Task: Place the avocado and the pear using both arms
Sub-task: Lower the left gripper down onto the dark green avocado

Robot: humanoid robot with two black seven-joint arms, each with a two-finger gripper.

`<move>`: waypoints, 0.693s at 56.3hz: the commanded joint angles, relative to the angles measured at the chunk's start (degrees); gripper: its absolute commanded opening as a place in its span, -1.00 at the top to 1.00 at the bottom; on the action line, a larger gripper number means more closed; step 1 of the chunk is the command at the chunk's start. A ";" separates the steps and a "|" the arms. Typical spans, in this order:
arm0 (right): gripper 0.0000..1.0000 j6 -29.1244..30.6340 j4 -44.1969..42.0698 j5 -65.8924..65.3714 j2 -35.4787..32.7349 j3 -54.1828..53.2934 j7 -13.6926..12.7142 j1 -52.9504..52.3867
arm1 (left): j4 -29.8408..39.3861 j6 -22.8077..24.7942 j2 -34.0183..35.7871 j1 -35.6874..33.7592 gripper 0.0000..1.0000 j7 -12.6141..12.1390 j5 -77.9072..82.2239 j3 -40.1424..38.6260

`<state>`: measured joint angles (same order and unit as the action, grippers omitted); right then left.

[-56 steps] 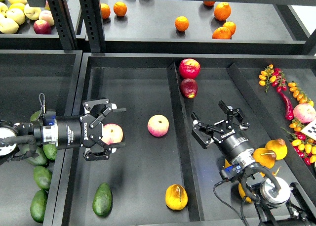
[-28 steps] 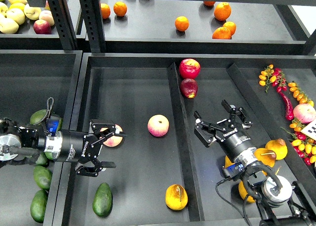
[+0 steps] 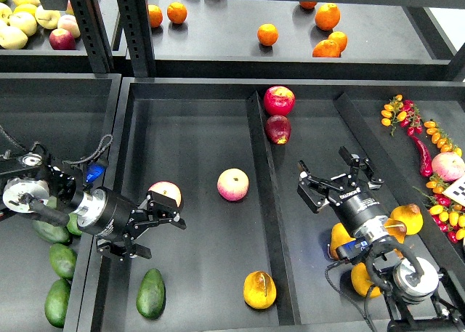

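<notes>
1. Left claw (image 3: 150, 228): black two-finger unit at the far end of the left arm, angled toward the lower right over the left compartment of the black tray (image 3: 196, 172). Fingers are spread apart, with nothing between them.
2. Dark green, smooth, egg-shaped avocado (image 3: 151, 293): lies on the tray floor just below the left claw, apart from it and not gripped.
3. Pink-cream round fruit (image 3: 166, 194): sits just above the left claw's upper finger; contact cannot be determined. A second pink-cream round fruit (image 3: 233, 184) lies to the right of the left claw, well apart.
4. Squat yellow-orange pear with a reddish-brown blotch (image 3: 259, 289): rests on the tray floor, lower right of the left claw and lower left of the right claw, beside the central divider (image 3: 263, 194).
5. Right claw (image 3: 338, 187): black two-finger unit over the right compartment, pointing up and to the left. Fingers stand wide open and hold nothing.
6. Two red apples (image 3: 278, 101) lie above the right claw, at the far end of the divider.
</notes>
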<state>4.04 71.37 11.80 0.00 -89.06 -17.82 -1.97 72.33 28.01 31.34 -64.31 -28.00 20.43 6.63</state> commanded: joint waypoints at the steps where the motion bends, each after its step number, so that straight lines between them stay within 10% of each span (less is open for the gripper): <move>1: -0.99 0.09 -0.44 -1.34 0.00 -1.02 0.06 -0.31 | 0.01 -0.01 -1.46 -0.02 -0.99 0.00 1.19 1.89; 39: -0.99 0.09 -1.06 -2.49 0.00 -3.14 -0.20 -0.75 | -9.13 -0.01 -6.38 1.91 -0.99 0.00 1.19 8.84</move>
<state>4.13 70.32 9.32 0.00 -92.20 -18.00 -2.73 63.52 28.01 26.00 -62.33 -28.00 21.22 14.43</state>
